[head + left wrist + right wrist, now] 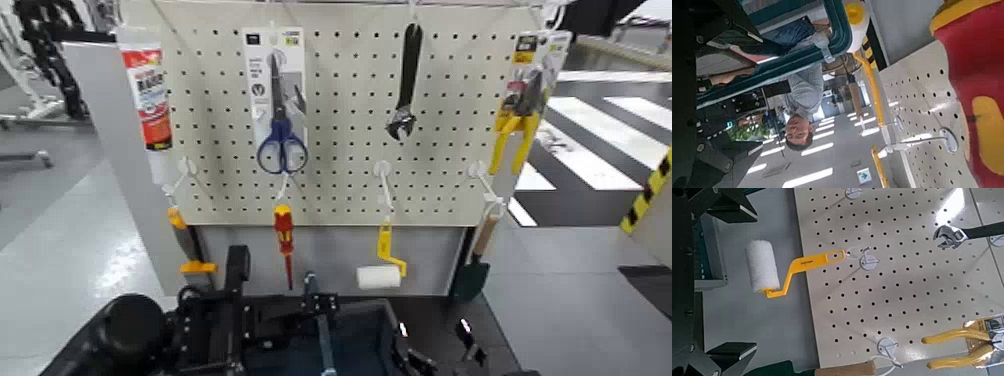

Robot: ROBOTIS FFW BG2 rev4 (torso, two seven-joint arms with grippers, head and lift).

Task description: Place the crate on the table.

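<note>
The crate (350, 340) sits low in the head view, below the pegboard (340, 110), with a bar across its middle. The left gripper (215, 320) and right gripper (440, 360) flank its two ends; both pincers are open.

There is one crate (350, 335). There is one pegboard (350, 110) with many little holes. On it hang one pair of blue scissors (281, 140), one black wrench (404, 85), one pair of yellow pliers (520, 120) and one red and white tube (148, 95). Lower down hang one red and yellow screwdriver (285, 240) and one small paint roller (380, 272) with a yellow handle. One small trowel (475, 265) hangs at the right side. One person (801, 98) shows in the left wrist view.
</note>
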